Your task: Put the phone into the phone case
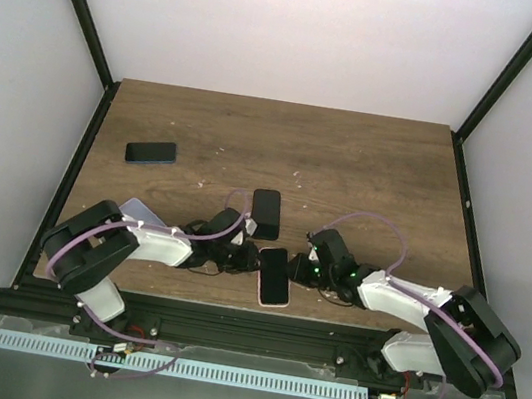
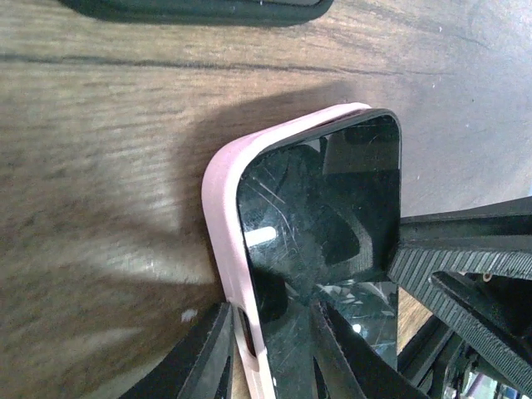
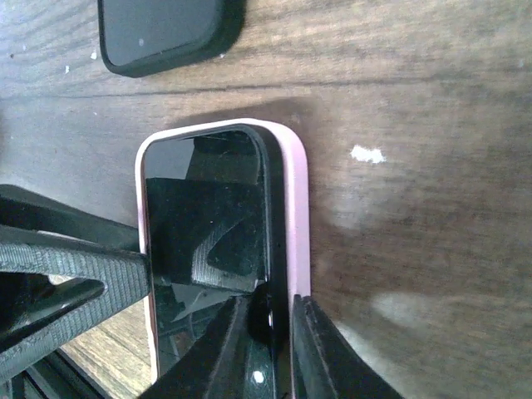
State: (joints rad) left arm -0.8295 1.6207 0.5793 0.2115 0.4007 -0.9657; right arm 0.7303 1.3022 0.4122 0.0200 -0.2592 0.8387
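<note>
Largely done: phone (image 1: 274, 277) lies glass-up inside pink phone case (image 2: 220, 216) at the table's (image 1: 353, 163) 6 o'clock edge, its 3 o'clock side seemingly proud; left gripper (image 2: 270, 309) is open at the case's 9 o'clock rim, right gripper (image 3: 271, 303) at its 3 o'clock rim; final seating remains.

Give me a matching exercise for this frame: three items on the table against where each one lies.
Items:
1. pink case
2. black case
3. blue-edged phone

Places:
A. alone, toward the far left of the table
B. at the near edge, between the left gripper and the right gripper
C. mid-table, just beyond the left gripper

Pairs: 1-B, 2-C, 3-A
</note>
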